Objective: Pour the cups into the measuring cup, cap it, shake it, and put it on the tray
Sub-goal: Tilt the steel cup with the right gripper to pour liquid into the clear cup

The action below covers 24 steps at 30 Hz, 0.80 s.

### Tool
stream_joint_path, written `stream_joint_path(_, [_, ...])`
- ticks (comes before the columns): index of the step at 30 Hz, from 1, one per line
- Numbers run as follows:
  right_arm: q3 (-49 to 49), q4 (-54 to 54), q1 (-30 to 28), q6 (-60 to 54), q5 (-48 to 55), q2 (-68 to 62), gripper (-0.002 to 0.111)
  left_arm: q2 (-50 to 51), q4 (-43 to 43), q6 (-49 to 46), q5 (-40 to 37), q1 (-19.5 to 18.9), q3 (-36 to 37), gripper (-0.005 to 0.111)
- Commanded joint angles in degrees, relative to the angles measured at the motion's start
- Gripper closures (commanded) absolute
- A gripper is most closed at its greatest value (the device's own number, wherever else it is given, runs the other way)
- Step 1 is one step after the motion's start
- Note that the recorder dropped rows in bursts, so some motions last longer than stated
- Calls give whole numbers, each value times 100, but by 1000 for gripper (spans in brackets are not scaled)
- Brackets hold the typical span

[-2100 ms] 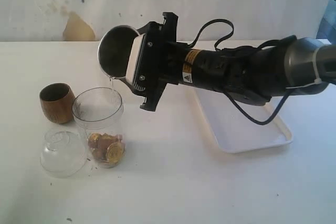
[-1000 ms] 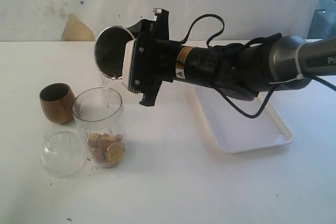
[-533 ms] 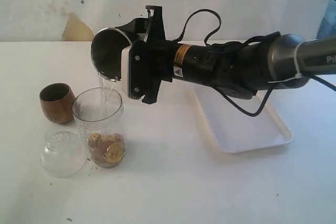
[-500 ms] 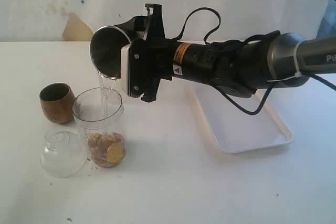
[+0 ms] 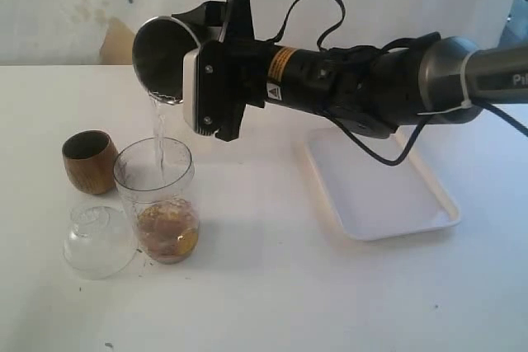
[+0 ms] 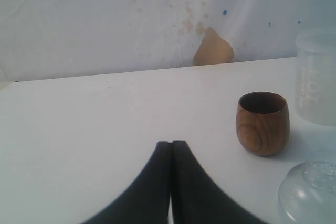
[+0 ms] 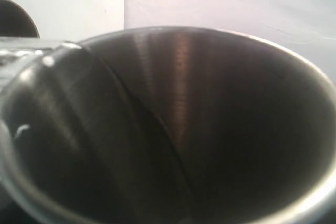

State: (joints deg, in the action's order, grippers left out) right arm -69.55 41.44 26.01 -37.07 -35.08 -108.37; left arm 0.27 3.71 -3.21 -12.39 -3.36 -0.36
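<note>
Soft, even light fills the exterior view; the white tabletop [image 5: 272, 302] is nearly washed out, with faint shadows beside the flat white plastic tray [image 5: 388, 195] at right. The tapered stainless-steel tumbler [image 7: 178, 119] shows streaky glare (its near rim blurred); the black left gripper [image 6: 170, 148] looks soft-edged.

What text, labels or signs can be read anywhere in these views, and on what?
"Pi": white letters, cut off at the frame edge, on the right arm.
Yellow label on that arm: print too small to read.
Warning triangle beside it: a sign, no words.
Frosted cup: faint lettering, too blurred to read.
</note>
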Motion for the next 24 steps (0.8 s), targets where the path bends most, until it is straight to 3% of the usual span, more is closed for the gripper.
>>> stream_joint_path(1, [-70,-55,20,-361,-228,87,108,-27,45,8,75,-17,36,107])
stream_joint_path(24, [-70,-55,20,-1091,-228,87,108,-27,45,8,75,-17,36,107])
